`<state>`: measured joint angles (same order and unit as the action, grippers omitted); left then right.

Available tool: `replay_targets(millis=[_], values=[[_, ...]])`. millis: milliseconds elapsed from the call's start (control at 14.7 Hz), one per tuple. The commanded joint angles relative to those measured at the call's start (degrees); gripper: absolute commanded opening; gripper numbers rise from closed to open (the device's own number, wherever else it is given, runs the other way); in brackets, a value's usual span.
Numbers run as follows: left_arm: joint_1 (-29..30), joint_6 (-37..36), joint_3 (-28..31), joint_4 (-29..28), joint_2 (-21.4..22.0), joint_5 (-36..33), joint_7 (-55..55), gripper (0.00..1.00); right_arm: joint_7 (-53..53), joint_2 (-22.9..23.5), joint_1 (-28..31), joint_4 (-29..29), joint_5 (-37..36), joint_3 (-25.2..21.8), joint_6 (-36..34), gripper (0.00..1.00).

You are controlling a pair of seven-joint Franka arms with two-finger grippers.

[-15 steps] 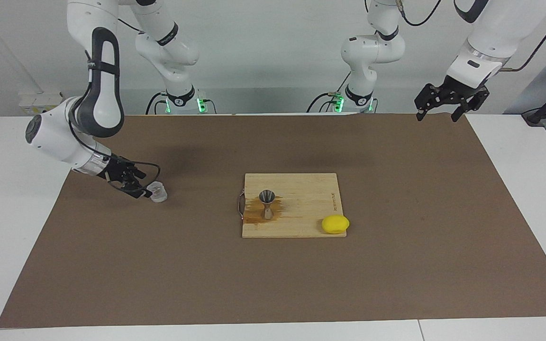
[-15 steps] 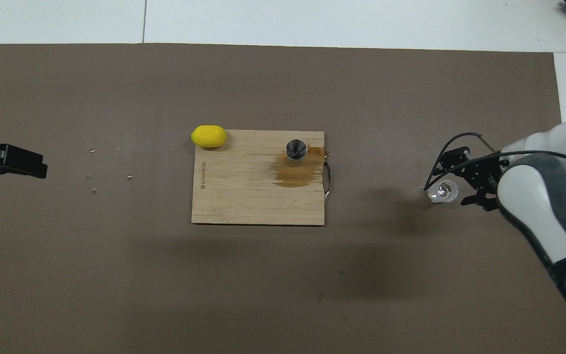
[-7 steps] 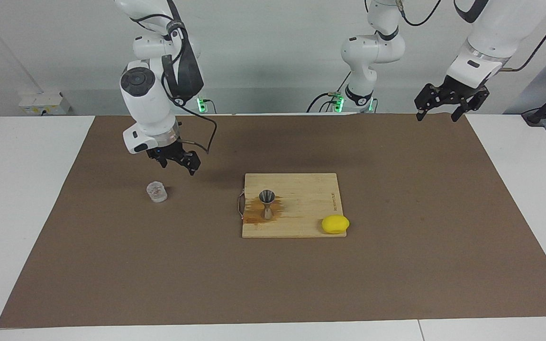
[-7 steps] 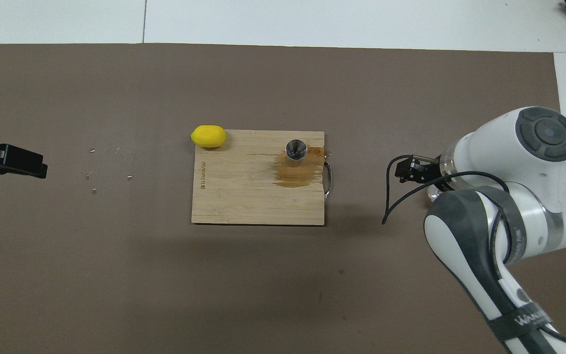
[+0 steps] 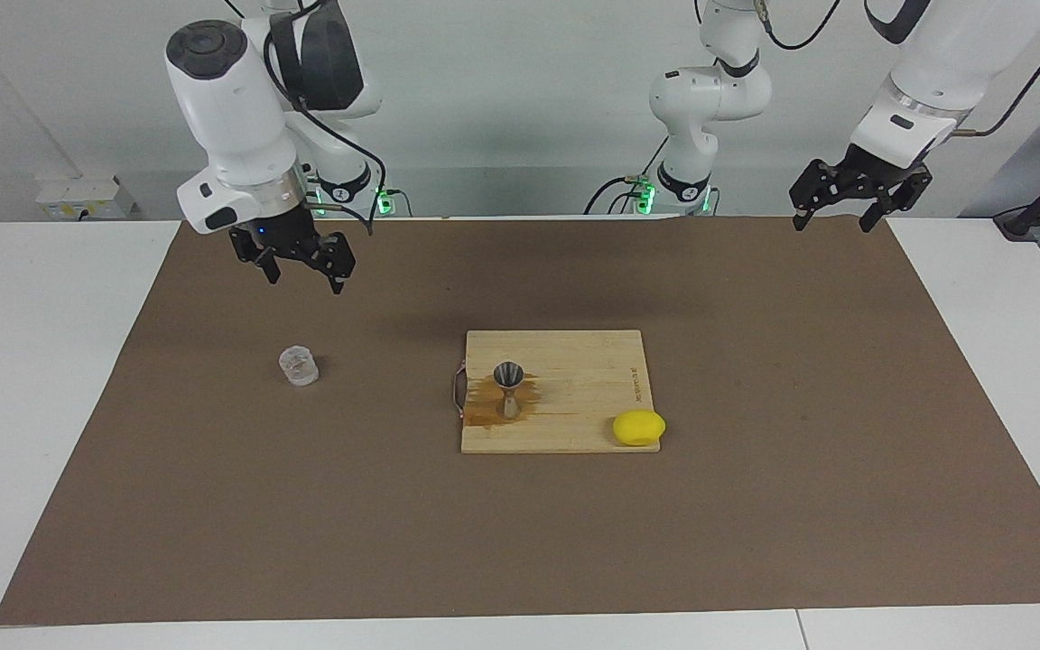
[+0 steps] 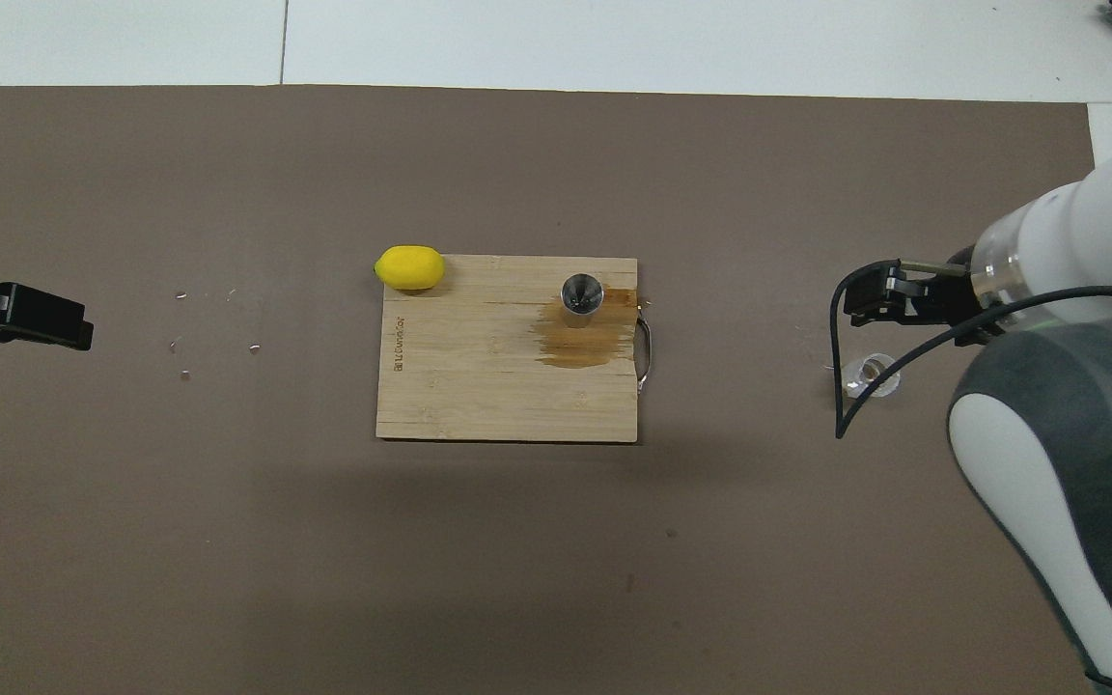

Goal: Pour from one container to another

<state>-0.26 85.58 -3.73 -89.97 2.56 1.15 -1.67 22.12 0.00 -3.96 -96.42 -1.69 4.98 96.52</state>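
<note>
Wood cutting board [image 5: 574, 379] mid brown mat [image 5: 755, 506] w/ brown wet stain [image 5: 488, 411], yellow lemon [image 5: 638, 427] at its corner, poss. crumbs [image 6: 184, 375] on mat.

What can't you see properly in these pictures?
- Whether any drink is in the jigger: too small in both views.
- Whether the glass tumbler is empty: too small and see-through in both views.
- Left gripper: its body is cut off by the overhead view's edge.
- Right gripper: its tips are partly hidden by its own arm in the overhead view.
- The word on the cutting board: too small to read.
</note>
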Motion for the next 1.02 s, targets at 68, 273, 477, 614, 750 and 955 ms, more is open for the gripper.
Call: replay_targets(millis=[68,273,477,614,750,955], values=[[0.8,0.8,-0.5,-1.5,1.2,-0.7,-0.3,1.0,-1.5,0.8,2.0,5.9,-0.1,-0.1,-5.3,0.99],[0.8,0.8,-0.5,-1.6,1.2,-0.7,-0.3,1.0,-1.4,-0.7,2.3,5.6,0.0,-0.1,-6.3,1.0],[0.8,0.8,-0.5,-1.5,1.2,-0.7,-0.3,1.0,-1.6,-1.2,2.8,5.5,-0.1,-0.4,-6.6,1.0],[0.8,0.7,-0.5,-1.6,1.2,-0.7,-0.3,1.0,-3.6,-1.3,3.6,5.4,-0.1,-0.5,-6.5,1.0],[0.8,0.8,-0.5,-1.5,1.2,-0.7,-0.3,1.0,-4.7,-1.3,4.0,5.0,-0.1,-0.5,-5.6,1.0],[0.8,0.8,-0.5,-1.6,1.2,-0.7,-0.3,1.0,-5.7,-1.4,5.1,4.9,0.0,-0.1,-6.3,1.0]])
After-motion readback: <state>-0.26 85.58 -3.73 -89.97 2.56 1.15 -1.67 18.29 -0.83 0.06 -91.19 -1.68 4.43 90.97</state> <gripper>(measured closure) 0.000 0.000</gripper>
